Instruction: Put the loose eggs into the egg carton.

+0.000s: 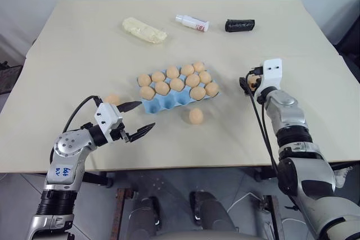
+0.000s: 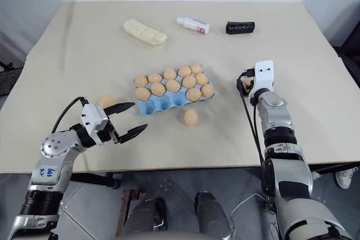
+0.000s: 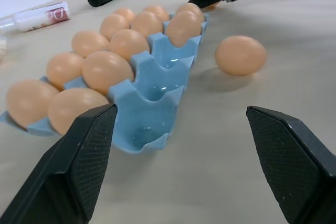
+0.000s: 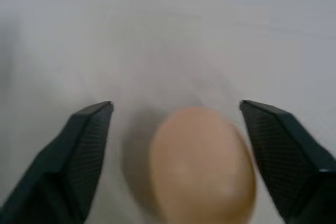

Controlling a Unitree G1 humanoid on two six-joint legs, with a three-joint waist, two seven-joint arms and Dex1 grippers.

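At frame centre, the egg carton (image 1: 179, 90) holds twelve eggs; three cups in its near row sit empty, facing the left gripper (image 1: 136, 120), whose jaws are spread and empty. At centre right, the right gripper (image 4: 176, 129) straddles a loose egg (image 4: 202, 163), jaws apart, not yet gripping. Other loose eggs lie below the carton (image 1: 196, 116) and at its left (image 1: 112, 99).

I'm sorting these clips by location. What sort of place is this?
Probably a lab or test room, not a kitchen: a plain beige table against a bare white wall, holding a light blue moulded egg carton and a small white bottle, above a tiled floor.
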